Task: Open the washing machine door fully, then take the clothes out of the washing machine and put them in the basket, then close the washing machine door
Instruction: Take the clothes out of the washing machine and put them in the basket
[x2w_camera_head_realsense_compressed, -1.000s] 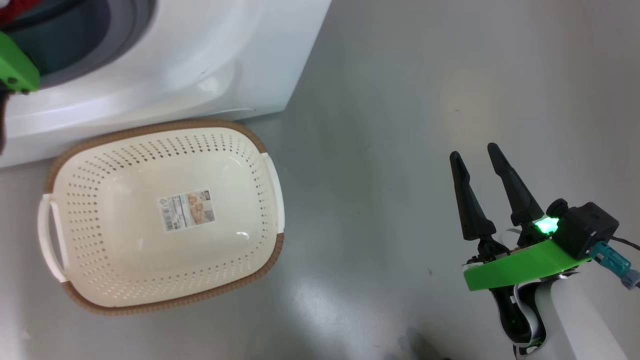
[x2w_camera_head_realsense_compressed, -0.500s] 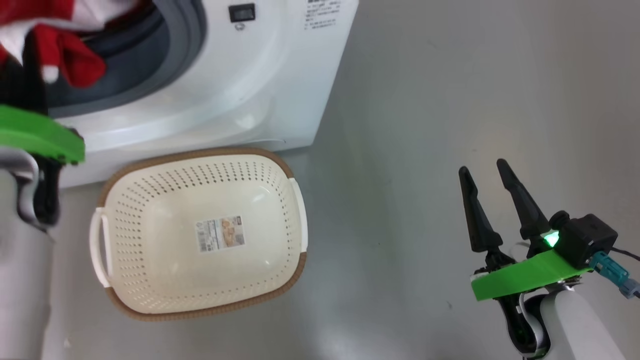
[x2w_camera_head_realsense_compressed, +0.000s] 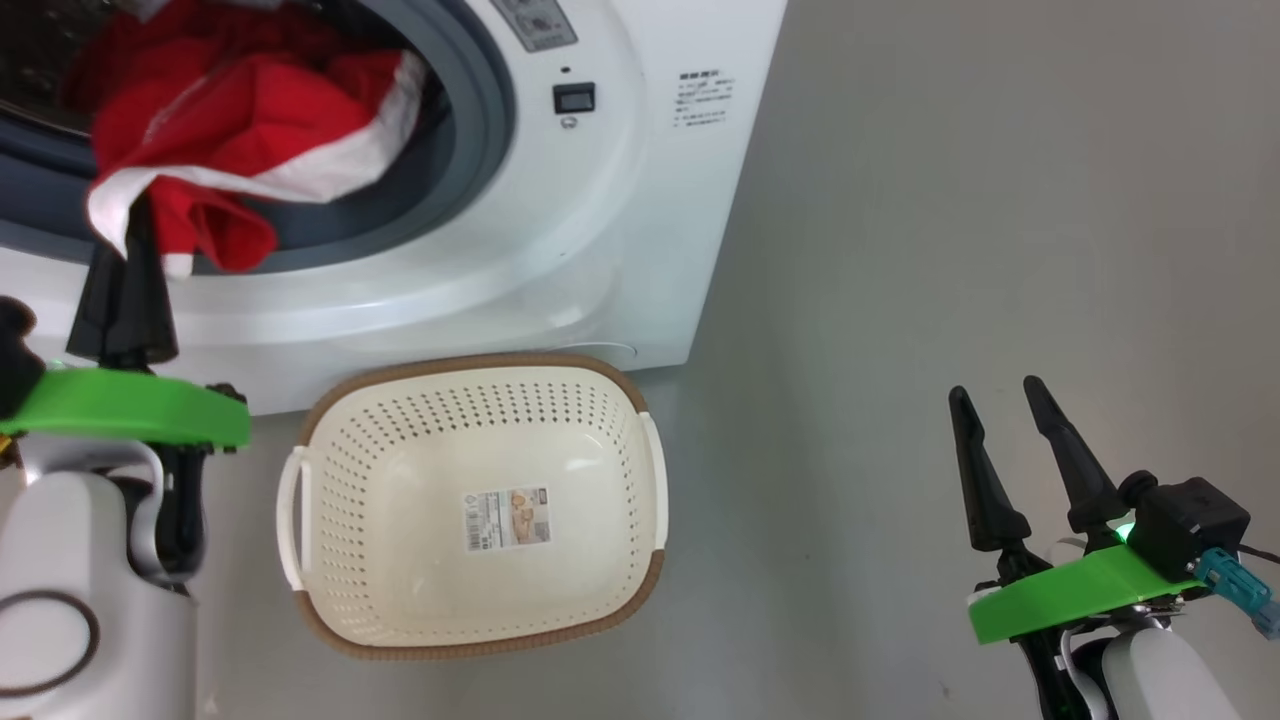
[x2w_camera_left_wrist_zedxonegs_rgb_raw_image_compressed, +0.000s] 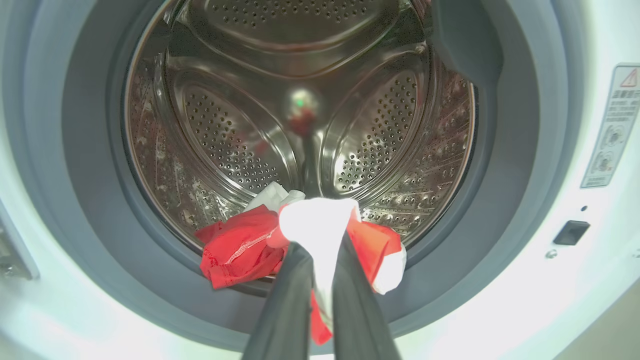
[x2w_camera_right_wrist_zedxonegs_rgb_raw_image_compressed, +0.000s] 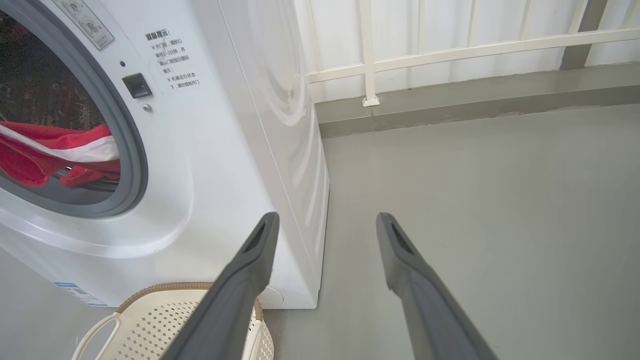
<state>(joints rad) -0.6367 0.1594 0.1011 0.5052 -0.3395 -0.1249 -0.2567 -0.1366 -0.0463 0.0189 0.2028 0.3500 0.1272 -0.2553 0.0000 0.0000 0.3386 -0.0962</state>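
Clothes (x2w_camera_head_realsense_compressed: 250, 130), bright red with white trim, spill from the open mouth of the washing machine (x2w_camera_head_realsense_compressed: 620, 230) and hang over the lower edge of its grey gasket (x2w_camera_head_realsense_compressed: 470, 170). My left gripper (x2w_camera_left_wrist_zedxonegs_rgb_raw_image_compressed: 322, 247) is clamped on a bunched fold of that fabric. In the left wrist view, white cloth is pinched between the two dark fingers, with red cloth on either side and the perforated steel drum (x2w_camera_left_wrist_zedxonegs_rgb_raw_image_compressed: 300, 100) behind. A scrap of pale cloth (x2w_camera_left_wrist_zedxonegs_rgb_raw_image_compressed: 270, 194) lies in the drum just behind the bunch.

In the head view, the basket (x2w_camera_head_realsense_compressed: 470, 362) stands on the grey floor (x2w_camera_head_realsense_compressed: 950, 200) directly in front of the machine. Its far rim is touching or almost touching the machine's base; I cannot tell which. Its cream perforated inside shows a sticker (x2w_camera_head_realsense_compressed: 507, 518) on the bottom. My right gripper (x2w_camera_head_realsense_compressed: 994, 390) hovers well to the right of the basket over bare floor, fingers spread apart and holding nothing.
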